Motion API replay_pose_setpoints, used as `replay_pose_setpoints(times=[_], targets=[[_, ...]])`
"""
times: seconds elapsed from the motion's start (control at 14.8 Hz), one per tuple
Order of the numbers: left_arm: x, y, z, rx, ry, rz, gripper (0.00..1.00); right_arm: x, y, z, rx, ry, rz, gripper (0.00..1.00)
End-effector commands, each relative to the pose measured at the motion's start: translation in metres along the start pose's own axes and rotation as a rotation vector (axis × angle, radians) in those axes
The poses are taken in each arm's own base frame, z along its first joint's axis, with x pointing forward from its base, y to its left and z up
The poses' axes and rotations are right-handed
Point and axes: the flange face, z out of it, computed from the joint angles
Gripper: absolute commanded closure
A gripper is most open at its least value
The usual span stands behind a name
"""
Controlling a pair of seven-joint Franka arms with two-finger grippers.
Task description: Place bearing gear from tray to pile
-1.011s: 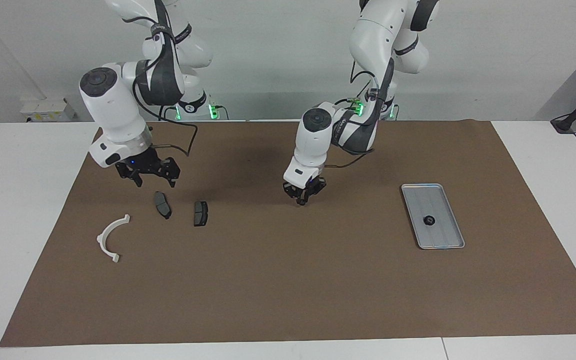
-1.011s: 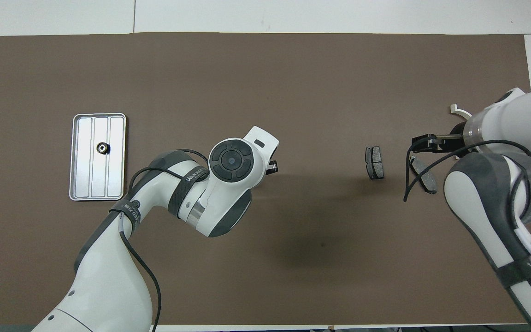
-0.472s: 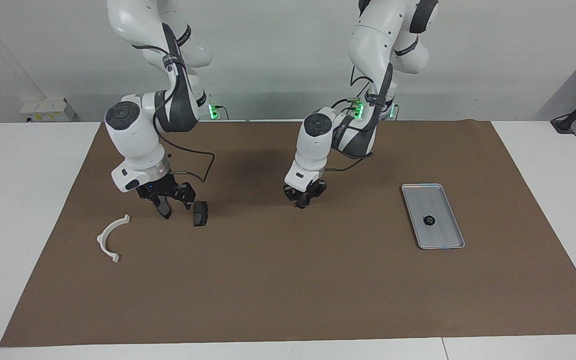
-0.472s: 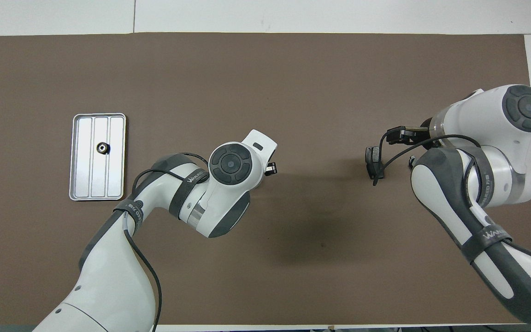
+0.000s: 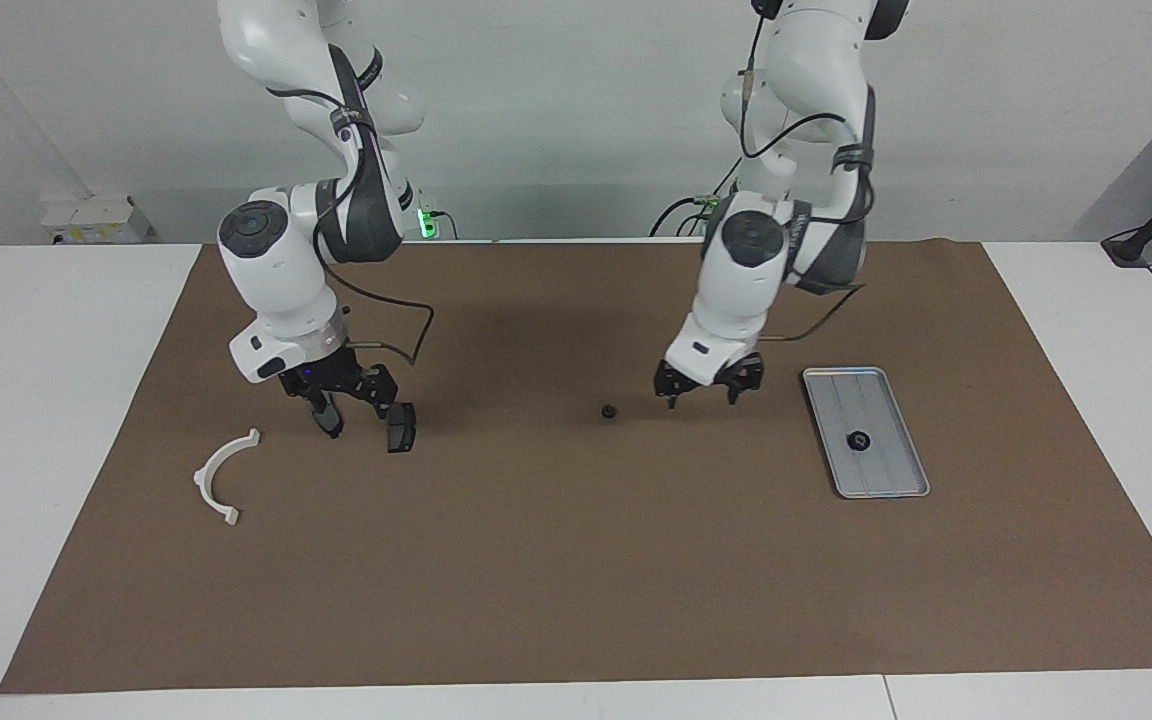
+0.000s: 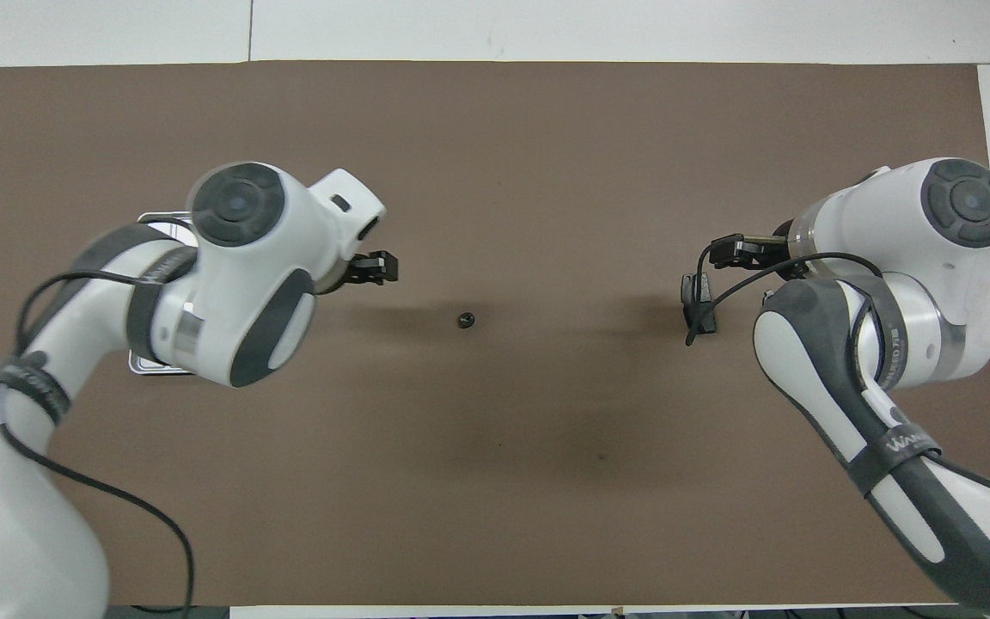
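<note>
- Two bearing gears are in view: one bearing gear [image 5: 609, 411] lies on the brown mat [image 5: 576, 560] near the middle of the bench [image 5: 56, 400], between the tray and the pile; a second gear [image 5: 858, 439] rests inside the tray.
- Tray [image 5: 896, 484]: flat, silver and ribbed, positioned toward the left arm's end of the bench. In the overhead view the left arm covers most of it.
- Left hand [image 5: 703, 390]: suspended over the mat between the loose gear and the tray, fingers spread apart, holding nothing.
- Right hand [image 5: 348, 398]: low over the pile, fingers spread apart. One fingertip [image 5: 329, 424] covers the place of one brake pad; contact cannot be determined.
- Pile, toward the right arm's end of the bench: the second brake pad [image 5: 400, 428] lies just beside the right hand, and the white bracket [image 5: 219, 476] lies farther from the robots, apart from the pads.
- Loose gear: well apart from the pile.
</note>
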Motion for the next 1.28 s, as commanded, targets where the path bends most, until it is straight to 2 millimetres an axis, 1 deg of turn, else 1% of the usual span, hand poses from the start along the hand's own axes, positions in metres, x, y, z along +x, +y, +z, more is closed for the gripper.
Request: replay_pose_setpoints(times=[0.0, 0.07, 0.13, 0.2, 0.27, 0.34, 0.4, 0.47, 0.54, 0.61, 0.67, 0.74, 0.81, 0.88, 0.94, 1.01, 1.08, 1.21], targets=[[0.015, -0.090, 0.002, 0.010, 0.007, 0.077, 0.00, -0.023, -0.060, -0.005, 0.009, 0.001, 0.069, 0.00], [0.021, -0.131, 0.003, 0.009, 0.030, 0.104, 0.00, -0.033, -0.084, -0.007, 0.013, 0.002, 0.084, 0.00], [0.025, -0.161, 0.004, 0.010, 0.052, 0.112, 0.00, -0.042, -0.106, -0.010, 0.021, 0.007, 0.104, 0.00], [0.027, -0.179, 0.007, 0.011, 0.058, 0.106, 0.00, -0.052, -0.129, -0.009, 0.027, 0.007, 0.123, 0.00], [0.029, -0.185, 0.013, 0.012, 0.059, 0.098, 0.00, -0.061, -0.154, -0.006, 0.033, 0.003, 0.138, 0.00], [0.032, -0.185, 0.023, 0.010, 0.064, 0.097, 0.00, -0.072, -0.184, -0.003, 0.044, 0.001, 0.159, 0.00], [0.032, -0.185, 0.032, 0.007, 0.067, 0.094, 0.00, -0.079, -0.212, 0.005, 0.050, -0.005, 0.207, 0.00], [0.032, -0.184, 0.041, 0.003, 0.063, 0.089, 0.00, -0.084, -0.236, 0.006, 0.062, -0.003, 0.235, 0.00], [0.031, -0.181, 0.049, -0.007, 0.056, 0.081, 0.01, -0.087, -0.252, 0.008, 0.069, -0.005, 0.243, 0.00], [0.031, -0.178, 0.057, -0.014, 0.059, 0.079, 0.01, -0.095, -0.272, 0.014, 0.059, -0.007, 0.223, 0.00], [0.028, -0.175, 0.067, -0.014, 0.073, 0.082, 0.01, -0.107, -0.292, 0.026, 0.035, 0.002, 0.203, 0.00], [0.024, -0.175, 0.076, -0.014, 0.082, 0.082, 0.01, -0.114, -0.308, 0.043, 0.000, 0.020, 0.207, 0.00], [0.022, -0.178, 0.080, -0.014, 0.086, 0.078, 0.01, -0.119, -0.326, 0.057, -0.022, 0.042, 0.213, 0.00], [0.022, -0.183, 0.081, -0.013, 0.080, 0.078, 0.01, -0.117, -0.336, 0.068, -0.032, 0.055, 0.226, 0.00], [0.021, -0.188, 0.081, -0.012, 0.076, 0.075, 0.02, -0.114, -0.342, 0.075, -0.031, 0.055, 0.230, 0.00], [0.019, -0.200, 0.084, -0.010, 0.073, 0.064, 0.02, -0.116, -0.346, 0.081, -0.035, 0.053, 0.221, 0.00], [0.018, -0.202, 0.086, -0.009, 0.068, 0.075, 0.02, -0.114, -0.347, 0.086, -0.044, 0.061, 0.213, 0.00], [0.016, -0.205, 0.089, -0.010, 0.059, 0.073, 0.03, -0.111, -0.346, 0.091, -0.049, 0.071, 0.205, 0.00]])
